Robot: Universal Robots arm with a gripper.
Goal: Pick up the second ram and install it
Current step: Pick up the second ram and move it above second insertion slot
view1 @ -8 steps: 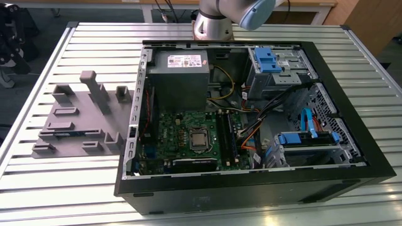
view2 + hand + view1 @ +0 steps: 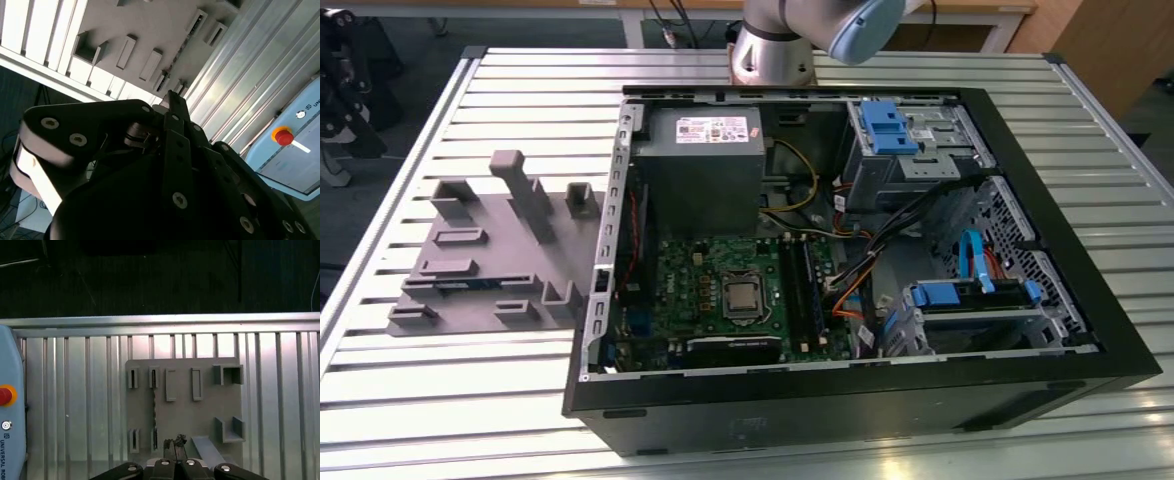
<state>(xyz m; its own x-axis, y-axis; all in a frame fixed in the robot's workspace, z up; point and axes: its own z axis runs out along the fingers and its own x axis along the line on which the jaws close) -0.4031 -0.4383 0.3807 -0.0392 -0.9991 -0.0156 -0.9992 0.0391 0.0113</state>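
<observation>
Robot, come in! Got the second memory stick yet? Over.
Gripper shut, empty, above gray holder plate. Second ram on edge in plate's slots, not picked up. Nothing seen blocking it.

Exterior view: even overhead light is falling on the slatted table, giving a soft sheen on the slats. The computer case interior is sitting darker, w/ its walls shading the board. Posts on the grey fixture are throwing short, soft shadows.

First wrist view: glare is blowing out the slats just beyond the fixture, and the bg past the table edge is going near-black.

Second wrist view: bright streaks are running along the slats. The gripper is reading as a dark silhouette, close to the lens & soft.
</observation>
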